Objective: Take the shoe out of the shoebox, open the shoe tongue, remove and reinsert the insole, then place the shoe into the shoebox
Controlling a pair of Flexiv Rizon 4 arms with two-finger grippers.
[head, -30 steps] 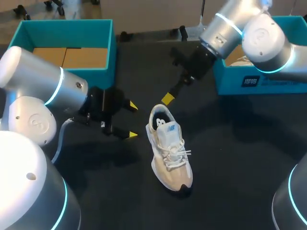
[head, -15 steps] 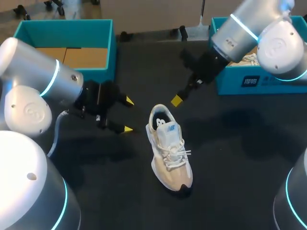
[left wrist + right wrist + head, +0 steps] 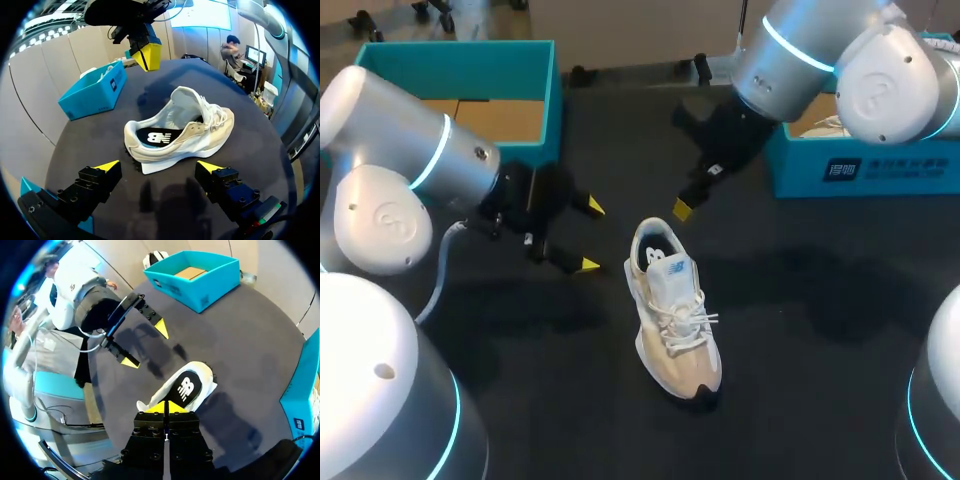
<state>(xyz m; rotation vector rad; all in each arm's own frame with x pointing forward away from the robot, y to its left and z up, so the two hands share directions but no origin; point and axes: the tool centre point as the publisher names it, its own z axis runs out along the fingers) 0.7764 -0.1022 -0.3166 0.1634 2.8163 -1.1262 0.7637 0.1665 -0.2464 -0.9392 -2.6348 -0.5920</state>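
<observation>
Left jaws wide apart, right jaws closed (empty)

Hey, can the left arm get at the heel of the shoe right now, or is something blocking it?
Probably yes. The left gripper is open and faces the heel of the shoe, with only bare table between. The right gripper hangs beyond the shoe, shut.

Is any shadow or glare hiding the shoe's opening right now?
Head view: no; shoe evenly lit, arm shadows lie on the table beside it. Left wrist view: opening clear ahead of the left pincer. Right wrist view: right pincer covers one end.
</observation>
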